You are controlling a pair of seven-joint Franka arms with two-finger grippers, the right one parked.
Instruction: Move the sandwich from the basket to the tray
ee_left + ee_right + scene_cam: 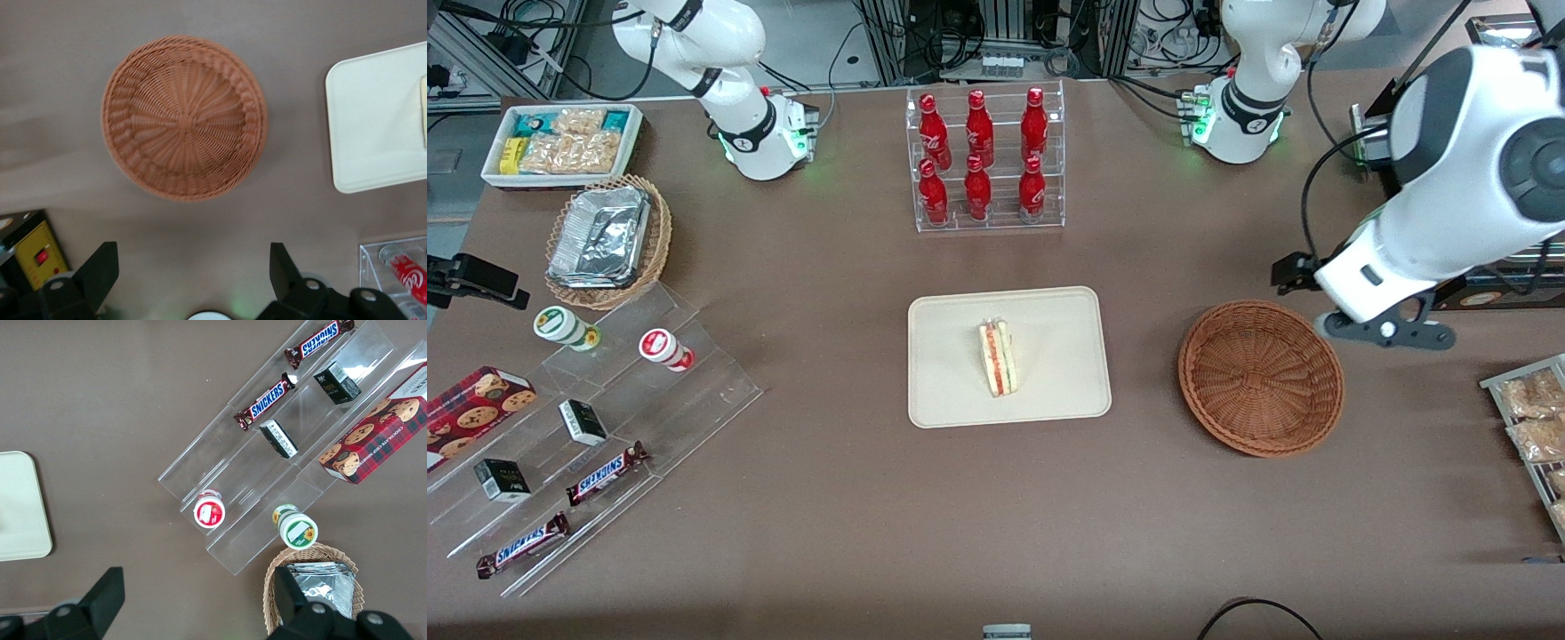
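Note:
The sandwich [997,358], a pale wedge with orange-red and green layers, lies on the cream-beige tray [951,391] at the table's middle. The reddish-brown wicker basket [1261,378] stands beside the tray toward the working arm's end, with nothing in it. My left gripper [1383,331] hangs high by the basket's rim, a little farther from the front camera than the basket's middle. In the left wrist view the gripper [192,257] is open and holds nothing, with the basket [184,119], the tray [373,127] and an edge of the sandwich [423,110] in sight.
A clear rack of red bottles [985,160] stands farther from the front camera than the tray. Packets on a rack [1534,427] lie at the working arm's end. A stepped acrylic display [587,444], a tan basket with foil container [609,240] and a white bin [560,142] sit toward the parked arm's end.

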